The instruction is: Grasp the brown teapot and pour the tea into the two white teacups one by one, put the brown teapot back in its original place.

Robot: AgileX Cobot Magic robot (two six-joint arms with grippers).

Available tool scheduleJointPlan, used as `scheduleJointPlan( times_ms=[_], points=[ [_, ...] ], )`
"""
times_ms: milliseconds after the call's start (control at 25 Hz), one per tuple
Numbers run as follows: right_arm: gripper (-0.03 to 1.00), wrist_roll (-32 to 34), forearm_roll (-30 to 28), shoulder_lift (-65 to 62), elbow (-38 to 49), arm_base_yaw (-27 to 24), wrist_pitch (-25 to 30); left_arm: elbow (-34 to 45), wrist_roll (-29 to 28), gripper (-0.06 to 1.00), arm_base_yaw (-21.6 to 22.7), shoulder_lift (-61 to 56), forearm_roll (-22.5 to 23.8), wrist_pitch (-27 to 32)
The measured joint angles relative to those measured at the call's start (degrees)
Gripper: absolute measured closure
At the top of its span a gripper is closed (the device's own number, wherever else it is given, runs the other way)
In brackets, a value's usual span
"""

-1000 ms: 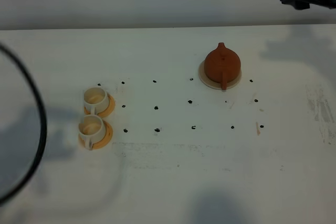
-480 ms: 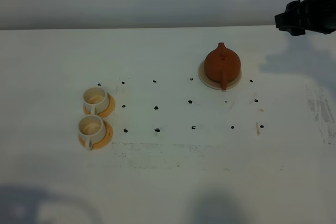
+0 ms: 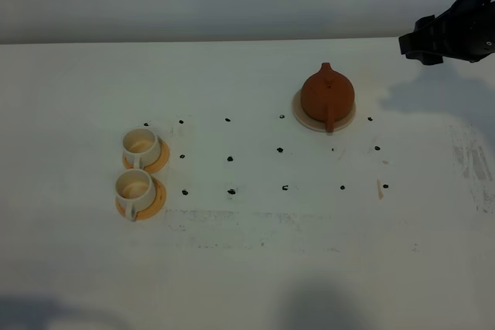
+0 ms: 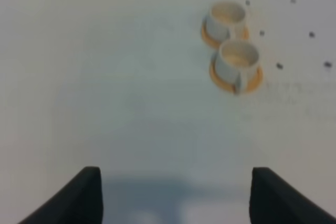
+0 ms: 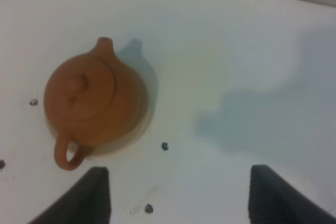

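The brown teapot (image 3: 328,95) sits on its beige coaster, the original place (image 3: 346,121), at the table's right rear, with its handle toward the front. The two white teacups (image 3: 141,144) (image 3: 134,186) stand one behind the other at the left, both upright. My right gripper (image 3: 421,42) hovers above the far right corner, off to the right of the teapot. In the right wrist view it (image 5: 178,198) is open, with the teapot (image 5: 89,100) ahead of it. The left gripper (image 4: 176,203) is open, high above bare table, with the teacups (image 4: 227,18) (image 4: 238,59) ahead of it.
Each cup rests on a small orange saucer (image 3: 159,158) (image 3: 155,202). Small black dots (image 3: 230,159) mark a grid across the middle of the white table (image 3: 255,268). The table's far edge meets a grey wall.
The right arm has come down and left a little, toward the teapot. A black cable that looped across the left of the exterior view a second ago is gone.
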Motion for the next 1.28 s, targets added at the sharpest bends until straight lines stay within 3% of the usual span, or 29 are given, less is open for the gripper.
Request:
scheduleJointPlan(
  times_ms=[240, 840, 1080, 1280],
  points=[
    [0.42, 0.0, 0.0, 0.1, 0.3, 0.0, 0.0, 0.0, 0.0, 0.38, 0.0, -2.0, 0.0, 6.7],
    [0.44, -0.2, -2.4, 0.1, 0.3, 0.0, -0.4, 1.1, -0.7, 0.38, 0.0, -5.5, -0.1, 5.2],
    [0.45, -0.2, -3.0, 1.8, 0.3, 0.0, -1.1, 1.1, -0.7, 0.38, 4.0, -5.5, -0.1, 5.2],
    [0.45, 0.2, -3.0, 6.2, 0.3, 0.0, -1.0, 1.1, -0.7, 0.38, 4.8, -5.5, -0.1, 5.2]
  ],
)
